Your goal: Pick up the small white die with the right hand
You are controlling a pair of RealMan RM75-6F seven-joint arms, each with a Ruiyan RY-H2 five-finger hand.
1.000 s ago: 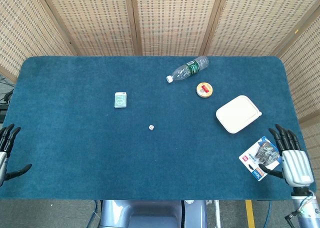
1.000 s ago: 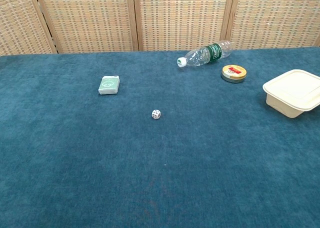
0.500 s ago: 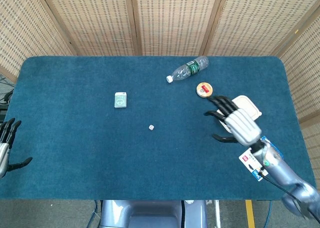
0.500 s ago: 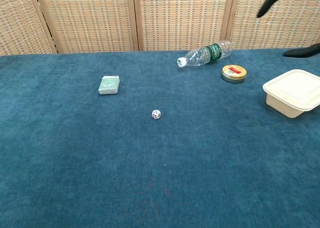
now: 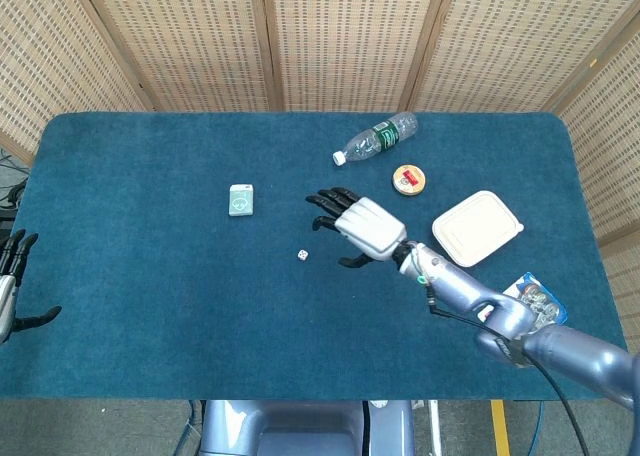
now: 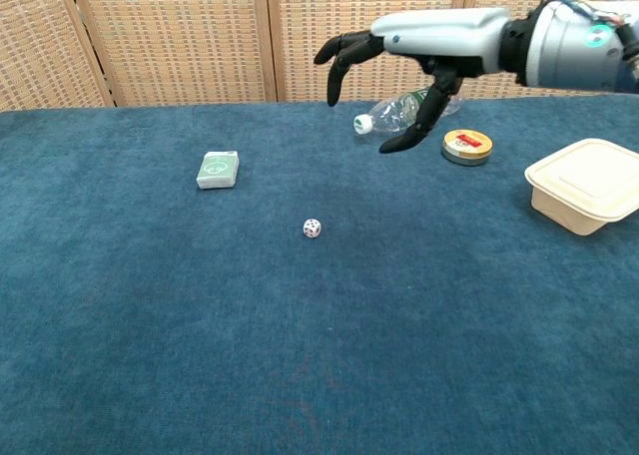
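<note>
The small white die (image 5: pixel 302 255) (image 6: pixel 313 228) lies alone on the blue table near its middle. My right hand (image 5: pixel 355 223) (image 6: pixel 419 48) hovers high above the cloth, just right of and beyond the die, fingers spread and empty. My left hand (image 5: pixel 12 276) shows only at the far left edge of the head view, over the table's left edge, fingers apart and holding nothing.
A small green card box (image 5: pixel 241 200) (image 6: pixel 218 170) lies left of the die. A plastic bottle (image 5: pixel 375 139) on its side, a round tin (image 5: pixel 408 180), a white lidded container (image 5: pixel 478 227) and a packaged item (image 5: pixel 530 306) sit to the right.
My right arm has swung from the table's right front corner up and leftward across the table, and the hand now hangs near the die. The die has not moved.
</note>
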